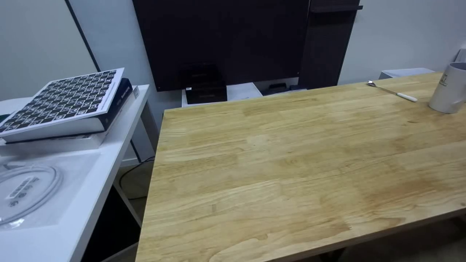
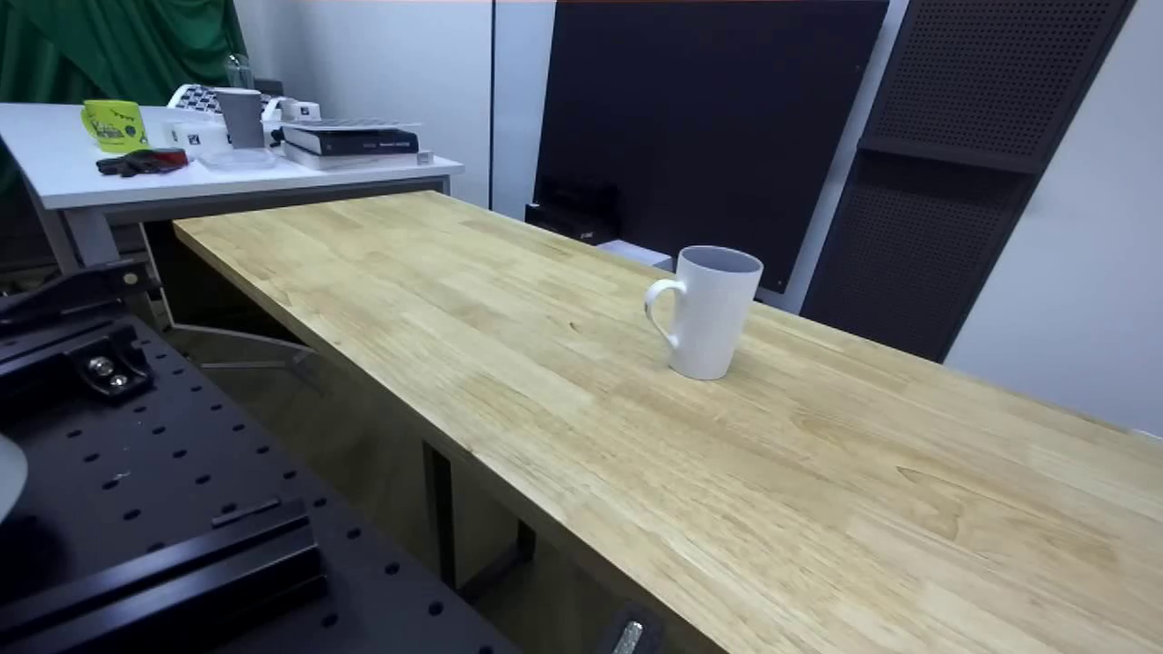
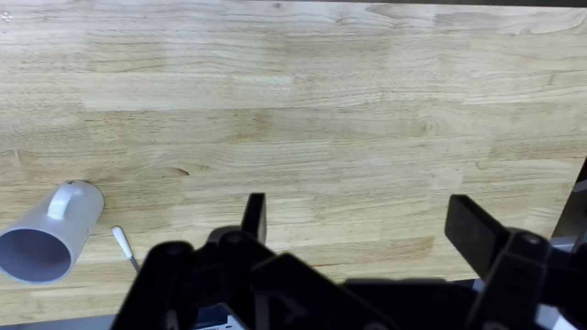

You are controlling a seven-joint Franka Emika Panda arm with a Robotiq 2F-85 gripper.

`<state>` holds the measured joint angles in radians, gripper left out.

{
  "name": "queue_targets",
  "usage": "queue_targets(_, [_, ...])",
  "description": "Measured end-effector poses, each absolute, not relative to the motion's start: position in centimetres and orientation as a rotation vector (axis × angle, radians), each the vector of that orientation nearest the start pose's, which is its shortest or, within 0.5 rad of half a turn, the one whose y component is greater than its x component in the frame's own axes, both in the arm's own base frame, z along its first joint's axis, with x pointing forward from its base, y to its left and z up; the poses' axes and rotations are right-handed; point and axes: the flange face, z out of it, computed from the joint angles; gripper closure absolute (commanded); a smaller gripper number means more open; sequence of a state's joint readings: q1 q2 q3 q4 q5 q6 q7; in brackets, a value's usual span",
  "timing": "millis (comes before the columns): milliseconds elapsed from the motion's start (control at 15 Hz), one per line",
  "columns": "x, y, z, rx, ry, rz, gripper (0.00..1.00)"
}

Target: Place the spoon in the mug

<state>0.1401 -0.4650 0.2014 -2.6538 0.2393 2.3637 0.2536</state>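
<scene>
The white mug (image 1: 447,89) stands upright on the wooden table at the right edge of an exterior view; it also shows in an exterior view (image 2: 715,313) and at the lower left of the wrist view (image 3: 75,217). The spoon (image 1: 406,96), with a white handle and silvery bowl, lies on the table beside the mug, apart from it. In the wrist view only the spoon's handle (image 3: 121,240) and part of its neck show; my gripper hides the rest. My gripper (image 3: 357,213) is open and empty above the table, to the right of the spoon in the wrist view.
The wooden table (image 1: 291,163) has its far edge near a dark panel (image 1: 225,40). A white side table (image 2: 91,173) holds books (image 2: 350,141), a yellow mug (image 2: 115,127) and a grey cup (image 2: 241,118). A black perforated base plate (image 2: 227,436) stands along the near edge.
</scene>
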Motion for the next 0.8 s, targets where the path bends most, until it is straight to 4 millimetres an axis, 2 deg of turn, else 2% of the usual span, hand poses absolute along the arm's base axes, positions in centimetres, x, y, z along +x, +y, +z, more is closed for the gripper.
queue_targets(400, [37.8,12.9,40.4,-3.000,0.132,-0.215,0.00])
queue_targets(533, [38.6,11.1,40.7,-3.015,0.170,-0.233,0.00])
queue_targets(800, [41.8,5.9,41.3,-3.029,0.267,-0.261,0.00])
